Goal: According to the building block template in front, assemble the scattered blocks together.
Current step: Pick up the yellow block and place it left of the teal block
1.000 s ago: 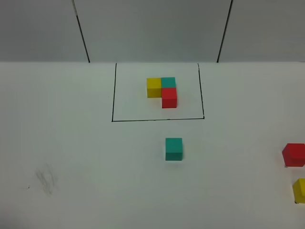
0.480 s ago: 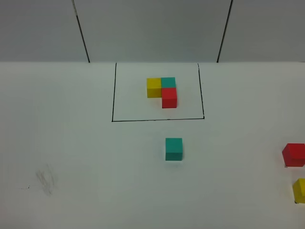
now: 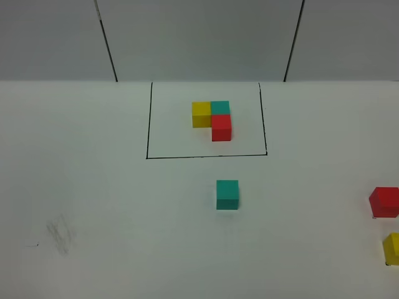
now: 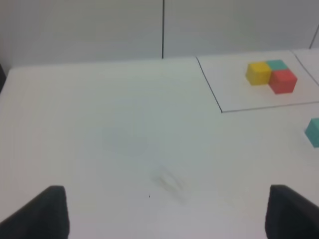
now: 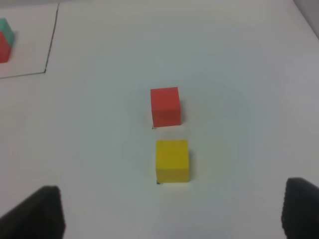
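Matte teal cube, red cube and yellow cube lie separate. Left gripper and right gripper: jaws apart.

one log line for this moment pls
stage: cubes not joined | left gripper: open, empty | right gripper: open, empty | teal cube, red cube, yellow cube: loose, apart | template: inside frame
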Robot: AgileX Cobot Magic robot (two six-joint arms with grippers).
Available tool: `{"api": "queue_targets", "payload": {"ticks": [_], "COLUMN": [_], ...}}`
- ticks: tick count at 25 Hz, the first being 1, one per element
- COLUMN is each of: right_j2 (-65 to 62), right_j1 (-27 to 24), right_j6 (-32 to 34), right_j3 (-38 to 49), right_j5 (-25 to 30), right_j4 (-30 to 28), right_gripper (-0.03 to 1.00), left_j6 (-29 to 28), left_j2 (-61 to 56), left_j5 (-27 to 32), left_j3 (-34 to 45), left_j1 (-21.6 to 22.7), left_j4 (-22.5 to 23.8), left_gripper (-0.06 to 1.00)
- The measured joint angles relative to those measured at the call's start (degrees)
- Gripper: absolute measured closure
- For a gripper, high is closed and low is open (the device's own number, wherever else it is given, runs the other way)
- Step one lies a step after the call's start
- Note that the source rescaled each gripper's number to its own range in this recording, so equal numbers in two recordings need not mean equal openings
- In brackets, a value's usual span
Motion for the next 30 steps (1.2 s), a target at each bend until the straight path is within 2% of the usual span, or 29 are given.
{"api": "queue_targets", "payload": {"ticks": [9,30], "right_j2": [0.0,0.0], "right_j1": [0.0,0.0], "right_j6": [0.0,0.0], "right_j3": [0.0,0.0], "right_j5": [0.0,0.0], "right_j4": [0.0,0.0], "right_gripper": [0.1,0.1], "left_j6": [-3.2,-4.6], "left_j2": [0.0,0.0], "left_j5": [-2.9,-2.6], "left_j3": [11.8,12.6], "left_j1": [0.0,0.0], "left_j4": [0.2,0.3], "left_gripper": [0.18,0.18]}}
